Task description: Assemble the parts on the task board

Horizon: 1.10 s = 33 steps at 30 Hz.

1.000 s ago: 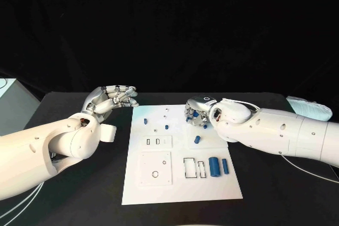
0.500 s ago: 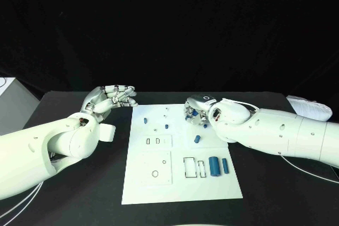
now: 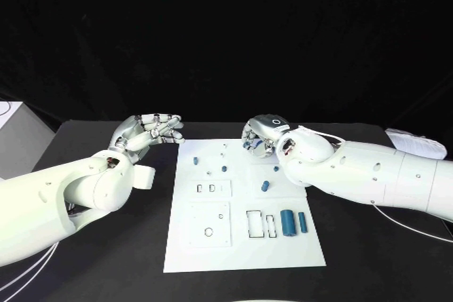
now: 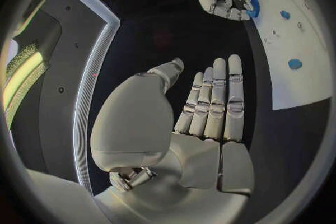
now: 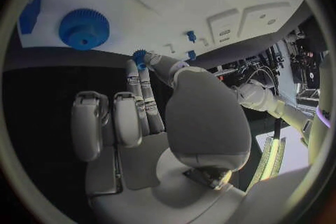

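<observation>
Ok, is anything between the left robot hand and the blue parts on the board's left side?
Nothing visible. The left robot hand is beside the task board's far left corner, holding nothing. Only bare board lies between it and the nearest blue part.

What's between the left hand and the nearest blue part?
Head view: just black table, then the board's bare edge, between left hand and part.

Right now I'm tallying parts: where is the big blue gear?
In the right wrist view, the gear lies on the board near its edge, just beyond the right hand.
</observation>
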### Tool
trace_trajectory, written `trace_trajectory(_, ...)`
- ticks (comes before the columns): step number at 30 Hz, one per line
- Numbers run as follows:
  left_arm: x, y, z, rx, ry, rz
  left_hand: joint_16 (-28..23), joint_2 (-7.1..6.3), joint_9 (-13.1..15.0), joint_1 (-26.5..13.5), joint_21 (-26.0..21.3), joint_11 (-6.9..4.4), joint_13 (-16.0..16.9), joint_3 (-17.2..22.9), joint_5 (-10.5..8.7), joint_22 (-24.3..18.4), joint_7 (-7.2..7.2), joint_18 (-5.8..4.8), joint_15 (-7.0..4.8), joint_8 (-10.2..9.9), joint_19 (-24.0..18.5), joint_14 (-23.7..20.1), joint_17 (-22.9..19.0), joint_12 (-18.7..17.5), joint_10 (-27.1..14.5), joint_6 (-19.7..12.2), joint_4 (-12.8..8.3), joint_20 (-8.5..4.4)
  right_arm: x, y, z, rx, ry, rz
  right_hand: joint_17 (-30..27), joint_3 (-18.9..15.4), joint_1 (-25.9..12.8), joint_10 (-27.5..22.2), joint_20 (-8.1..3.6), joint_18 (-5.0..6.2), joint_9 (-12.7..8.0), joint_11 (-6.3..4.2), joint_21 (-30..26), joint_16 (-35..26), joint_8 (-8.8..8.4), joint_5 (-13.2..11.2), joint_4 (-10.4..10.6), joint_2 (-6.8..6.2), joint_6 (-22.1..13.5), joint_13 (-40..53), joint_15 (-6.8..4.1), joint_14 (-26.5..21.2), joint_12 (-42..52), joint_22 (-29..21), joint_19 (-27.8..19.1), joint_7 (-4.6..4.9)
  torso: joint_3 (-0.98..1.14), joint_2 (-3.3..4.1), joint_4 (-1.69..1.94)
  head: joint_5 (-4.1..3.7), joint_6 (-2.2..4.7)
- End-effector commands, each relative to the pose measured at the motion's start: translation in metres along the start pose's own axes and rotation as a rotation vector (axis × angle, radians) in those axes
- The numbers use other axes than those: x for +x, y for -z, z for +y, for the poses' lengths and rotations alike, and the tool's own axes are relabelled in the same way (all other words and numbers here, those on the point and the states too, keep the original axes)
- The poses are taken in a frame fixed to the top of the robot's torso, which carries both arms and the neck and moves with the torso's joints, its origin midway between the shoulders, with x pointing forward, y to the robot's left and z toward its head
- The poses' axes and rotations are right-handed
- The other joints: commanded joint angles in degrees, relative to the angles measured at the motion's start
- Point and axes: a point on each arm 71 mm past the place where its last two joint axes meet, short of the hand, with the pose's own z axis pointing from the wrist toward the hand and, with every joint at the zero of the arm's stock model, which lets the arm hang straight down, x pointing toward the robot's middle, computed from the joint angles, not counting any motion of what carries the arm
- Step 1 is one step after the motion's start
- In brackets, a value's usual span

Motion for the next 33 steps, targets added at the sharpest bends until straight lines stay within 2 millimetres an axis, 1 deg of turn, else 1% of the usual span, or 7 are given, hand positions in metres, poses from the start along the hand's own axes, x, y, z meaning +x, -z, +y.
trace_trajectory(1,0.007,0.0,-0.003,0.021,0.041,0.049,0.42,0.8,0.06,0.19,0.47,0.16,0.0,0.11,0.2,0.12,0.12,0.16,0.11,-0.3,0.21,-0.55,0.13,-0.19,-0.15,-0.19,-0.43,-0.03,-0.004,-0.004,0.004,-0.006,0.004,-0.051,0.18,0.02,0.73,1.07,-0.29,-1.14,-0.05,-0.57,0.44,0.3,0.31,0.23,-0.37,1.0,-0.12,0.06,-0.42,2.1,0.17,4.15,1.6,0.07,-0.05,0.12,0.16,-0.07,0.3)
trace_trajectory(6,0.011,0.0,-0.003,0.025,0.053,0.068,0.31,0.87,0.07,0.35,0.61,0.21,0.0,0.16,0.19,0.23,0.15,0.08,0.2,-0.33,-0.08,-1.05,0.14,-0.22,-0.24,-0.27,-0.59,-0.01,-0.003,-0.014,0.013,-0.019,0.001,-0.057,0.19,0.02,0.72,1.06,-0.29,-1.15,0.01,-0.57,0.48,0.32,0.32,0.23,-0.42,0.94,-0.16,0.07,-0.42,2.1,0.16,4.21,1.62,0.07,-0.09,0.18,0.2,0.01,0.45)
trace_trajectory(17,0.014,-0.001,-0.003,0.028,0.057,0.08,0.19,0.92,0.08,0.56,0.69,0.24,0.0,0.23,0.19,0.32,0.18,0.03,0.27,-0.33,-0.44,-1.49,0.13,-0.21,-0.27,-0.3,-0.79,0.01,0.007,-0.032,0.027,-0.021,-0.017,-0.039,-0.01,0.01,0.45,0.98,-0.27,-1.23,0.24,-0.51,0.74,0.29,0.33,0.04,-0.42,0.81,-0.39,0.1,-0.39,2.06,0.1,4.61,1.76,0.11,-0.1,0.3,0.22,1.06,0.76)
trace_trajectory(19,0.015,-0.001,-0.003,0.028,0.058,0.083,0.19,0.92,0.08,0.56,0.69,0.24,0.0,0.23,0.19,0.32,0.18,0.03,0.27,-0.33,-0.44,-1.49,0.13,-0.21,-0.27,-0.3,-0.79,0.01,0.01,-0.033,0.027,-0.014,-0.018,-0.034,-0.08,0.0,0.32,0.92,-0.26,-1.25,0.3,-0.48,0.82,0.27,0.32,0.03,-0.38,0.79,-0.48,0.1,-0.37,2.04,0.08,4.73,1.8,0.13,-0.17,0.3,0.18,1.2,0.87)
trace_trajectory(23,0.016,-0.001,-0.004,0.028,0.059,0.087,0.15,0.98,0.12,0.61,0.73,0.24,0.02,0.27,0.19,0.36,0.17,0.01,0.3,-0.27,-0.61,-1.66,0.13,-0.16,-0.18,-0.19,-0.85,0.02,0.013,-0.035,0.026,-0.002,-0.016,-0.026,-0.15,0.0,0.25,0.88,-0.25,-1.29,0.34,-0.47,0.93,0.25,0.31,0.04,-0.37,0.76,-0.56,0.1,-0.35,2.02,0.06,4.89,1.87,0.15,-0.31,0.25,0.34,0.89,0.77)
trace_trajectory(25,0.015,-0.001,-0.004,0.028,0.059,0.087,0.15,0.98,0.12,0.61,0.73,0.24,0.02,0.27,0.19,0.36,0.17,0.01,0.3,-0.27,-0.61,-1.66,0.13,-0.16,-0.18,-0.19,-0.85,0.02,0.014,-0.035,0.025,0.002,-0.015,-0.02,-0.15,0.0,0.25,0.88,-0.25,-1.29,0.34,-0.47,0.93,0.25,0.31,0.04,-0.37,0.76,-0.56,0.1,-0.35,2.02,0.06,4.89,1.87,0.15,-0.31,0.25,0.32,1.26,0.37)
trace_trajectory(33,0.014,-0.002,-0.004,0.029,0.056,0.083,0.13,1.0,0.13,0.59,0.75,0.24,0.03,0.27,0.19,0.38,0.17,0.0,0.31,-0.24,-0.68,-1.73,0.13,-0.14,-0.14,-0.15,-0.84,0.03,0.016,-0.036,0.027,0.002,-0.024,-0.016,-0.39,-0.05,-0.04,0.64,-0.21,-1.32,0.58,-0.42,1.02,0.18,0.25,0.23,-0.44,0.36,-0.91,0.11,-0.3,1.93,0.02,5.05,1.9,0.19,-0.26,0.42,0.17,1.63,0.55)
